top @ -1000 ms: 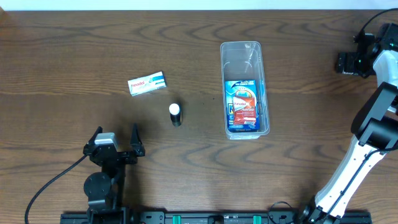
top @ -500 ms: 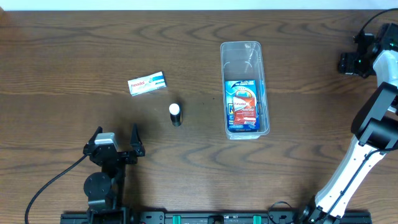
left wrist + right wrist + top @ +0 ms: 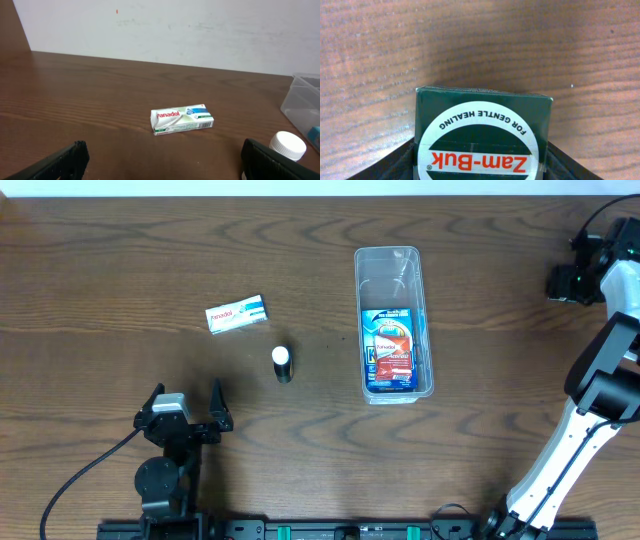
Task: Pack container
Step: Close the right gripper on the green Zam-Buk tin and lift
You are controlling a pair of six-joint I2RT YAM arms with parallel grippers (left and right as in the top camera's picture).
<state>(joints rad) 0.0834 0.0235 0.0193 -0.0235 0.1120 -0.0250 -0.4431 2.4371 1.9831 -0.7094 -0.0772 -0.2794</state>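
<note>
The container (image 3: 388, 255) is a clear long tub right of the table's middle, with a red and blue packet (image 3: 391, 352) lying in its near half; its corner shows in the left wrist view (image 3: 302, 102). A white and green Panadol box (image 3: 237, 313) lies to its left, also in the left wrist view (image 3: 182, 120). A small dark bottle with a white cap (image 3: 282, 362) stands between them (image 3: 287, 146). My left gripper (image 3: 185, 408) is open and empty near the front edge (image 3: 162, 162). My right gripper (image 3: 565, 283) is at the far right, shut on a green Zam-Buk box (image 3: 484, 135).
Dark wooden table (image 3: 120, 260). A white wall (image 3: 165, 30) rises behind the table's far edge. My right arm (image 3: 600, 370) stretches along the right side. A black cable (image 3: 80, 470) runs from my left arm to the front left.
My right gripper has closed on the Zam-Buk box. The left arm and the things on the table have not moved.
</note>
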